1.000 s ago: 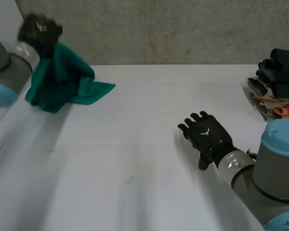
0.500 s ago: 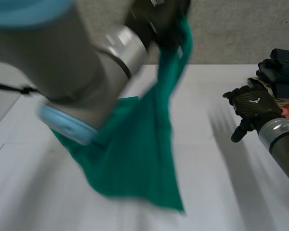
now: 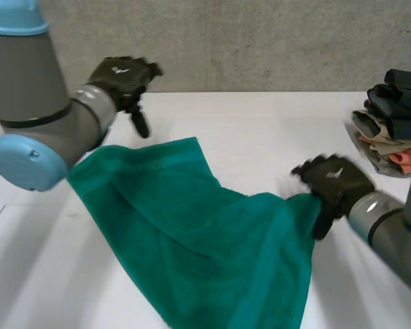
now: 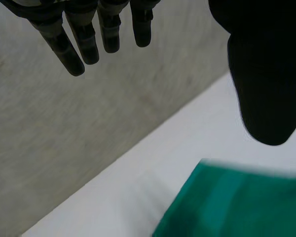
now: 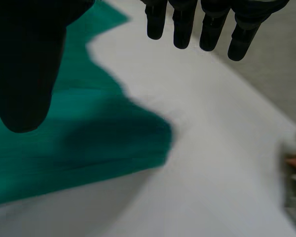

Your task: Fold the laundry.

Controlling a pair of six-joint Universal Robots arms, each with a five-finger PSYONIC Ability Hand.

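Lying spread and rumpled across the white table [image 3: 274,123] in the head view, a green towel [image 3: 192,233] is stretching from near the left hand [image 3: 123,74] to the right hand [image 3: 334,179] at its right corner, with a clothes pile [image 3: 394,127] sitting well apart. The left wrist view is showing straight fingers and a thumb held apart, gripping nothing. The right wrist view is showing the same, with the towel under the palm.

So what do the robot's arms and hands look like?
The left arm and right arm are fat grey tubes with round light-blue caps and shiny silver wrists. The left hand and right hand are black, with rod-like fingers, a thick thumb and a small white mark on the back.
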